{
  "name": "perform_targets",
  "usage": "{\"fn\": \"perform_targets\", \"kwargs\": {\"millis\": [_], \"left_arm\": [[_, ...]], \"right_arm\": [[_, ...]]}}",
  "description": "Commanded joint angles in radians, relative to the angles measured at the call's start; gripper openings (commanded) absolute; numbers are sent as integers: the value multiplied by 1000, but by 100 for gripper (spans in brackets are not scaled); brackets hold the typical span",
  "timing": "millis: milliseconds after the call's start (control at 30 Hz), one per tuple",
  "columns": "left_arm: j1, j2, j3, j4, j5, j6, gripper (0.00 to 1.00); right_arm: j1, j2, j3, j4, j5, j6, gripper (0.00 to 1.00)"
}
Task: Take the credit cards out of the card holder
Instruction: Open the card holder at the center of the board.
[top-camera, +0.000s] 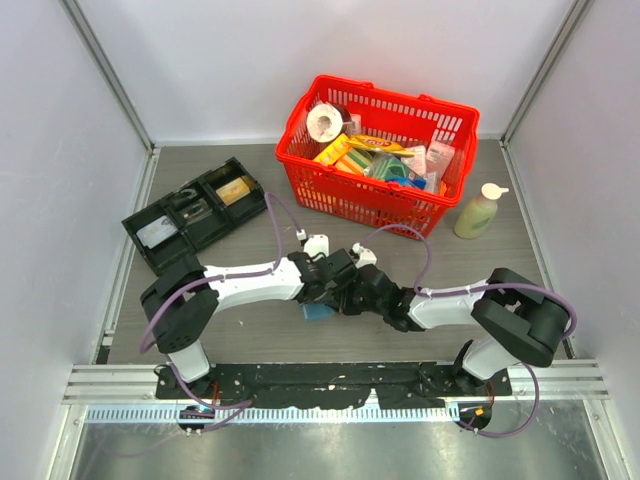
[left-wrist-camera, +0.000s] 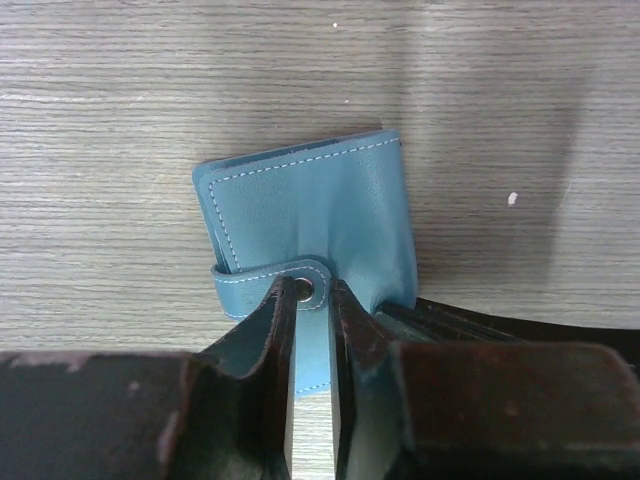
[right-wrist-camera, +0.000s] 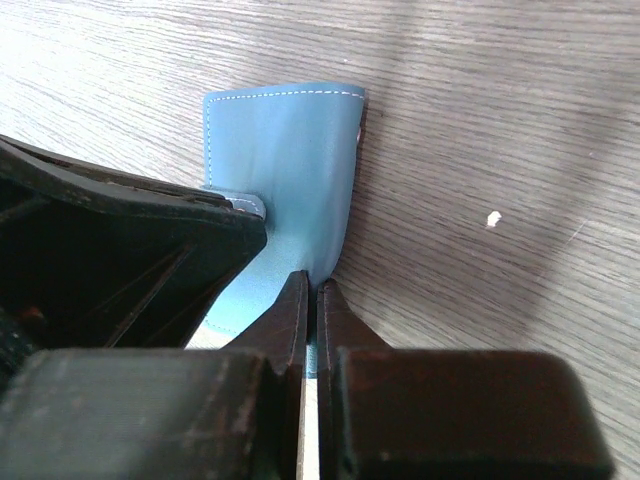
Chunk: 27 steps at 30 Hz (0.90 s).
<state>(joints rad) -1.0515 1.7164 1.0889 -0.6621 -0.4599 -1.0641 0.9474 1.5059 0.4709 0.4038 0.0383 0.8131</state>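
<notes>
1. My left claw (left-wrist-camera: 312, 290) is closing on the card holder's strap (left-wrist-camera: 262, 280). One finger is on each side of the strap, right by the round metal snap (left-wrist-camera: 303, 290).
2. My right claw (right-wrist-camera: 312, 287) is pressed almost fully together. It is pinching a thin edge of the card holder, and a bit of blue shows between its fingers.
3. The card holder is blue with light stitching. It is folded shut and sticks out in front of both claws, lying on the grey wooden worktop (top-camera: 250, 340).
4. My two claws meet at the card holder. The left claw sits just to the left of the right claw, and they are very close.
5. The cards are hidden from me.
6. Far out past both claws is a red basket (top-camera: 300, 130) full of goods.
7. Out past my left claw, and off to its left, is a black tray (top-camera: 195, 215).
8. Out past my right claw, and off to its right, a pale bottle (top-camera: 478, 212) stands up beside the basket.
</notes>
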Motion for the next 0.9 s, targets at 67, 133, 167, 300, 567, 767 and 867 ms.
{"fn": "perform_targets", "kwargs": {"millis": [67, 133, 167, 300, 567, 767, 867], "left_arm": [[-31, 62, -7, -62, -101, -11, 6], [-31, 40, -17, -64, -124, -14, 0], [-31, 20, -29, -57, -134, -17, 0], [-19, -46, -84, -24, -141, -25, 0], [-24, -126, -118, 79, -56, -23, 27], [-35, -144, -101, 127, -42, 3, 39], [-38, -121, -93, 131, -42, 18, 40]], "right_arm": [[10, -15, -8, -89, 75, -42, 1], [10, -16, -11, -89, 78, -37, 1], [10, -16, -12, -88, 78, -34, 1], [11, -29, -18, -94, 87, -26, 1], [10, -23, -15, -89, 86, -25, 1], [10, -21, -28, -59, 77, -11, 1], [11, -21, -37, -43, 74, -6, 1]]}}
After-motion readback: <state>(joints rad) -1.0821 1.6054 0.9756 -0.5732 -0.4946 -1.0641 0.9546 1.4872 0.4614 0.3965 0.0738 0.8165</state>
